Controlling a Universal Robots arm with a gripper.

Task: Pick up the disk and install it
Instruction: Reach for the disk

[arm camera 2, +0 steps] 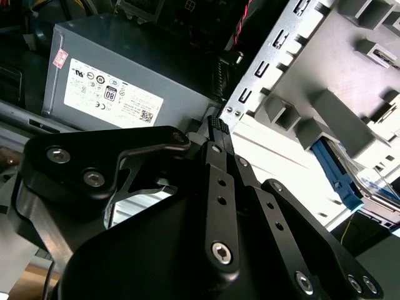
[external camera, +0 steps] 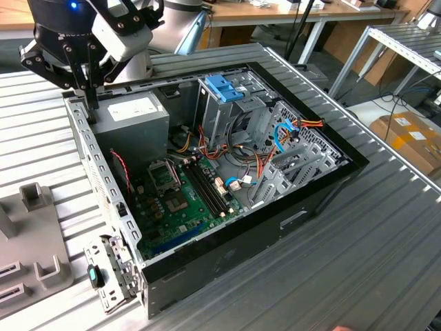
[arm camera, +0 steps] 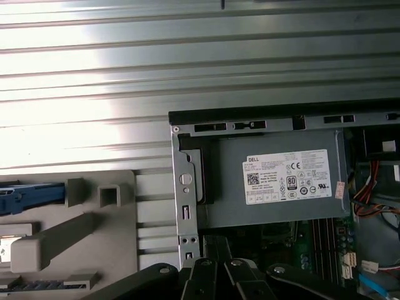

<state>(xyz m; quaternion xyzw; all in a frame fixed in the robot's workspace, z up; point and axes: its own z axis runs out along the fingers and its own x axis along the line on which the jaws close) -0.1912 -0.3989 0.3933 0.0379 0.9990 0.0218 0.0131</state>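
The disk [arm camera 2: 350, 184], dark with bright blue side rails, lies in a grey holder [arm camera 2: 350, 75] on the table beside the computer case. In the first wrist view one blue rail of the disk [arm camera: 31, 194] shows at the holder's [arm camera: 94, 250] edge. My gripper [external camera: 90, 102] hangs over the case's back corner, above the metal wall next to the power supply [external camera: 134, 114]. Its black fingers [arm camera 2: 215, 128] are pressed together and hold nothing. The disk is well apart from the gripper, across the case wall.
The open computer case [external camera: 296, 227] lies on a ribbed metal table [external camera: 358, 276]. Inside are the motherboard [external camera: 179, 196], cables, and an upright grey drive cage with a blue top [external camera: 224, 89]. The grey holder [external camera: 31, 234] is at the exterior view's left.
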